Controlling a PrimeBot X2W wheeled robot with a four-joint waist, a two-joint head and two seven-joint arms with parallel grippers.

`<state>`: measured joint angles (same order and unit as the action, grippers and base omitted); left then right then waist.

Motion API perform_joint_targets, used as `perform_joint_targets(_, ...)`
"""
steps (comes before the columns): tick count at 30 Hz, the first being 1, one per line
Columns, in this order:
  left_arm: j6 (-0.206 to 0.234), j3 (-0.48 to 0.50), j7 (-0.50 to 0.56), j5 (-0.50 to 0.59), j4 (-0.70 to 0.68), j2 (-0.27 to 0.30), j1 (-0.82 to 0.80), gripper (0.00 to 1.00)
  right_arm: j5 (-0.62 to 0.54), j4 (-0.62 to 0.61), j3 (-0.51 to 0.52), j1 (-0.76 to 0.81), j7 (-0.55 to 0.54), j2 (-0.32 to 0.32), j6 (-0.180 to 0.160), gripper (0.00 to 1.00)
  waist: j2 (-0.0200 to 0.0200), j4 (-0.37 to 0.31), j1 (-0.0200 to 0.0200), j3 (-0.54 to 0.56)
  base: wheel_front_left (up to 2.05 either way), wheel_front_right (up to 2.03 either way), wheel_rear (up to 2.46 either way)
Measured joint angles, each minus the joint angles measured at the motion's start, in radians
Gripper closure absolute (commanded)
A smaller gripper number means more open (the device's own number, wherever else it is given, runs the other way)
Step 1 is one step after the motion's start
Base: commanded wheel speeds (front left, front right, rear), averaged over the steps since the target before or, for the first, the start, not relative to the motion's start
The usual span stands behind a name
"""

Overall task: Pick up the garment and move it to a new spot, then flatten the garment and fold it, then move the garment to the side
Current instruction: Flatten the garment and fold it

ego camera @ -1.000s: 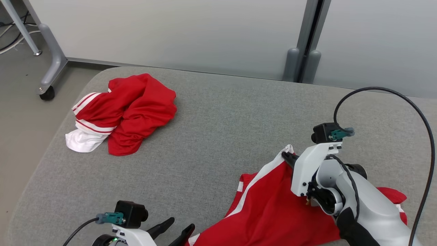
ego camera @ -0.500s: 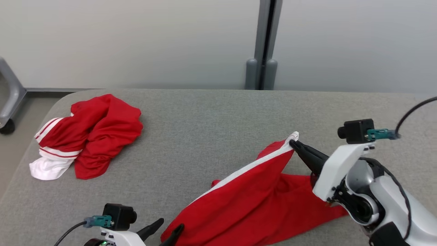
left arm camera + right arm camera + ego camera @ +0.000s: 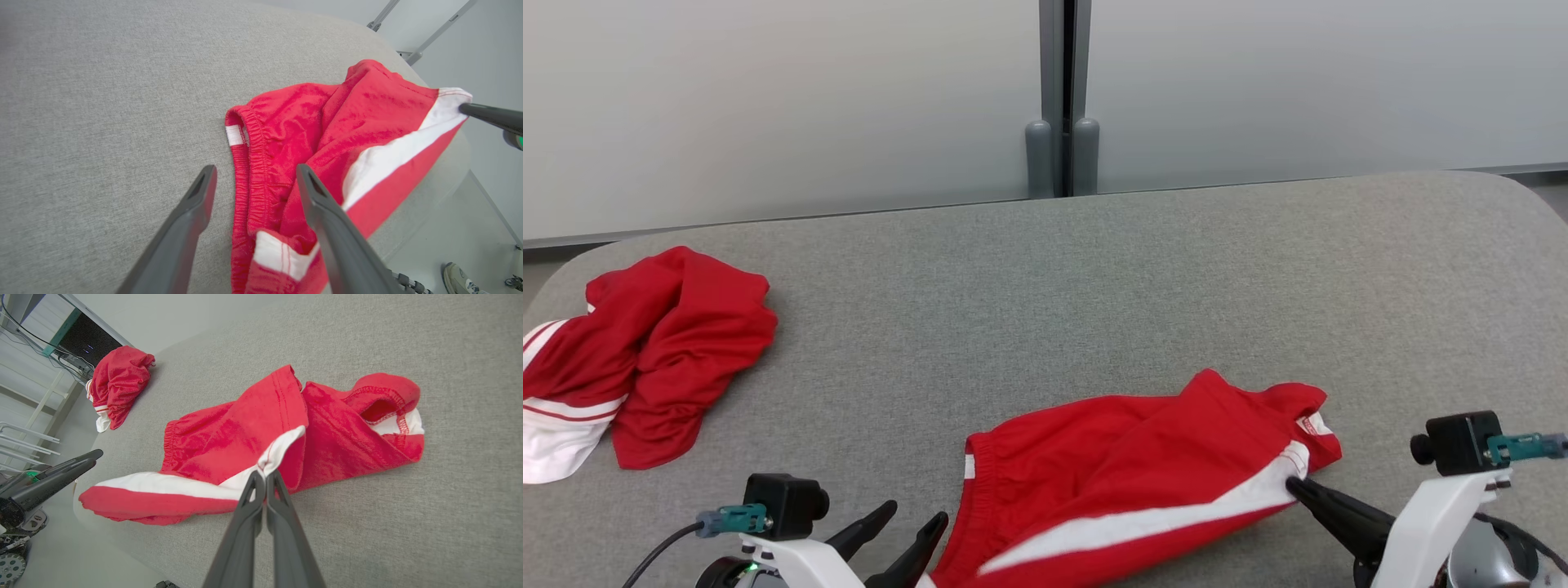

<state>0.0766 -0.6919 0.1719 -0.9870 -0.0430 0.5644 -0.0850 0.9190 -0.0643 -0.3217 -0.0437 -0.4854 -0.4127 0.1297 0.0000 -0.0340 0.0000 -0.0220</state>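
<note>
crumpled red-white cloth (image 3: 662,351), maybe shorts, on grey table (image 3: 1094,286)

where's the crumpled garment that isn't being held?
Head view: the crumpled red-and-white garment lies at the left edge of the grey padded table, up-left of the open left gripper and well apart from the red shorts pinched by the right gripper.

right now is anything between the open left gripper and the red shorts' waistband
Nothing visible does. The left gripper is open and the waistband of the red shorts shows straight ahead between its fingers.
</note>
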Motion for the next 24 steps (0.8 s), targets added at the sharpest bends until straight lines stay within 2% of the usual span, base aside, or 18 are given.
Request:
perform_joint_targets(5,0.005,-0.003,0.010,0.004,-0.019,0.002,-0.004,0.00,-0.079,-0.016,0.095,0.098,-0.076,0.069,0.000,1.00,0.0000,-0.017,0.0000,-0.014,0.00,0.00,0.00)
perform_joint_targets(9,0.009,-0.007,0.017,0.009,-0.023,-0.001,-0.012,0.00,-0.132,0.020,0.126,0.120,-0.114,0.136,0.000,1.00,0.0000,-0.021,0.0000,-0.022,0.00,0.00,0.00)
perform_joint_targets(10,0.009,-0.009,0.019,0.010,-0.022,-0.002,-0.016,0.00,-0.140,0.033,0.132,0.122,-0.123,0.149,0.000,0.67,0.0000,-0.021,0.0001,-0.025,0.00,0.00,0.00)
perform_joint_targets(11,0.009,-0.011,0.021,0.010,-0.022,-0.006,-0.023,0.00,-0.150,0.047,0.137,0.124,-0.132,0.163,0.000,0.23,0.0000,-0.021,0.0000,-0.028,0.00,0.00,0.00)
perform_joint_targets(12,0.008,-0.012,0.021,0.010,-0.021,-0.010,-0.028,0.00,-0.167,0.061,0.141,0.127,-0.141,0.173,0.000,0.00,0.0000,-0.021,0.0000,-0.030,0.00,0.00,0.00)
perform_joint_targets(16,0.004,-0.013,0.018,0.011,-0.003,-0.023,-0.045,0.00,-0.231,0.105,0.180,0.132,-0.167,0.193,0.000,0.00,0.0000,-0.021,0.0000,-0.034,0.00,0.00,0.00)
perform_joint_targets(20,0.004,-0.019,0.022,0.040,0.018,-0.034,-0.089,0.00,-0.301,0.100,0.228,0.115,-0.146,0.204,0.000,0.00,0.0000,-0.029,0.0000,-0.038,0.00,0.00,0.00)
perform_joint_targets(24,0.008,-0.041,0.053,0.075,0.046,-0.049,-0.153,0.00,-0.324,0.073,0.258,0.090,-0.119,0.219,0.000,0.00,0.0000,-0.038,0.0001,-0.046,0.00,0.00,0.00)
